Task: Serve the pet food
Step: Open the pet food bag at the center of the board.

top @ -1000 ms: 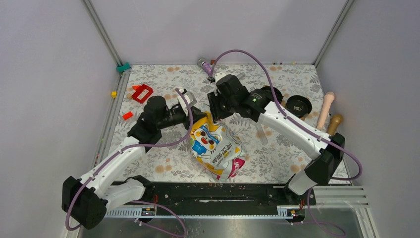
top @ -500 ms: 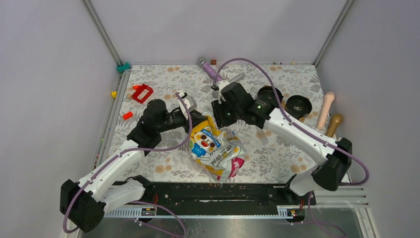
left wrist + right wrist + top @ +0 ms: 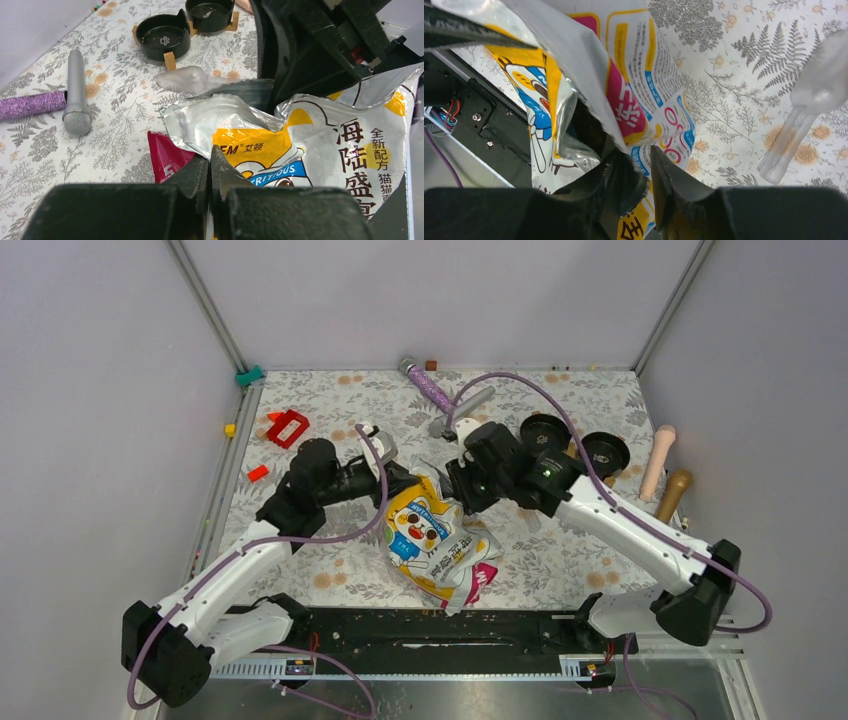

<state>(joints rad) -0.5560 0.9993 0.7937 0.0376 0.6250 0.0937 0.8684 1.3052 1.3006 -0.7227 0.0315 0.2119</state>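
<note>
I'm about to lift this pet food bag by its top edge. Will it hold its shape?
Likely floppy: the bag film is crumpled and buckles where the jaws of the left gripper pinch it. Probably slippery too, given the glossy surface. Its top looks open, so contents could shift or spill when tilted.

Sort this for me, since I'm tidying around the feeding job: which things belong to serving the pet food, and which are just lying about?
Belongs: glossy yellow-and-white pet food bag; two round black bowls; clear plastic scoop.

Lying about: silver microphone; purple glitter stick; red plastic block; pale pink rounded peg; tan rounded peg.
</note>
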